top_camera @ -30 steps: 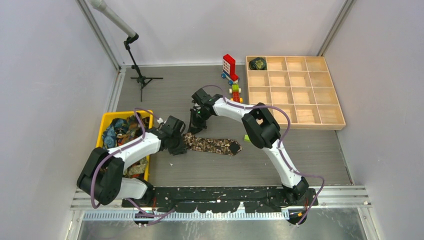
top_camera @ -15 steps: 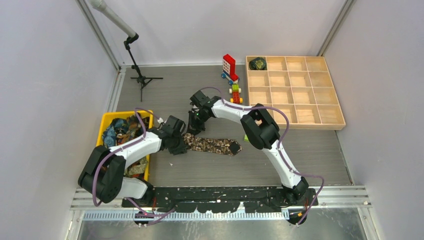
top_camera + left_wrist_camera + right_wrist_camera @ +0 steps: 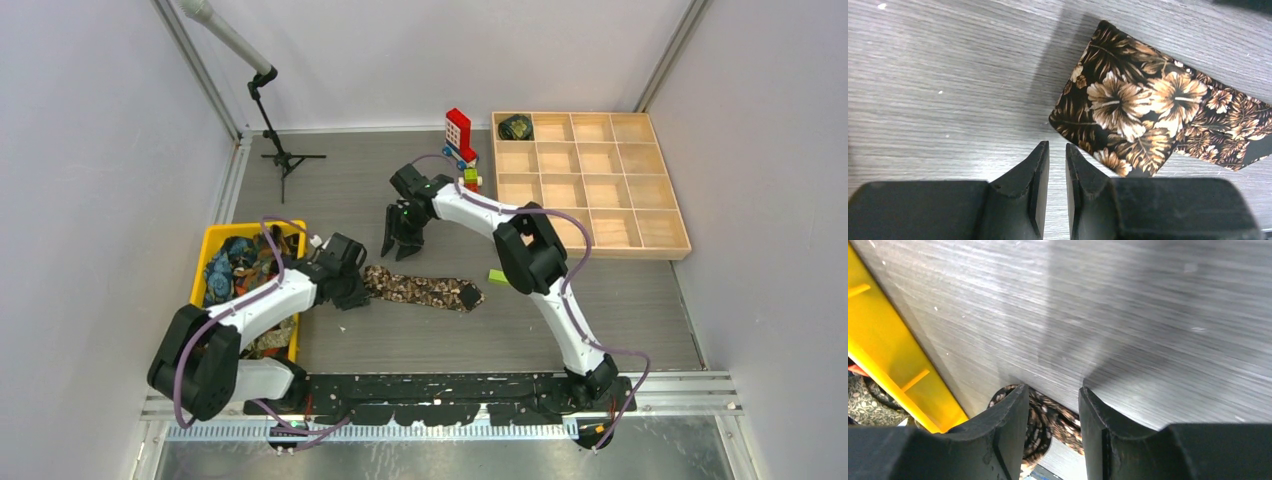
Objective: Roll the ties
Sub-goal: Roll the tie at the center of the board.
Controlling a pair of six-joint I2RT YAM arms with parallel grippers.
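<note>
A brown-and-tan floral tie (image 3: 425, 290) lies on the table with its left end curled into a loose roll, its wide end showing in the left wrist view (image 3: 1133, 110). My left gripper (image 3: 348, 288) is low at the tie's left end. Its jaws (image 3: 1057, 146) stand a narrow slit apart with only bare table between them, and the tie lies just to their right. My right gripper (image 3: 402, 249) hovers above and behind the tie, open and holding nothing. A curled stretch of the tie (image 3: 1045, 425) shows below its gap (image 3: 1053, 390). One rolled tie (image 3: 516, 127) sits in the wooden tray's far-left compartment.
A yellow bin (image 3: 212, 240) of loose ties stands at the left, its wall visible in the right wrist view (image 3: 878, 355). The wooden grid tray (image 3: 590, 240) is at the right. A green block (image 3: 495, 275), toy bricks (image 3: 459, 133) and a microphone stand (image 3: 282, 158) are also on the table.
My right gripper has opened and drawn back, up and away from the tie. The left arm has shifted slightly to the left at the tie's end.
</note>
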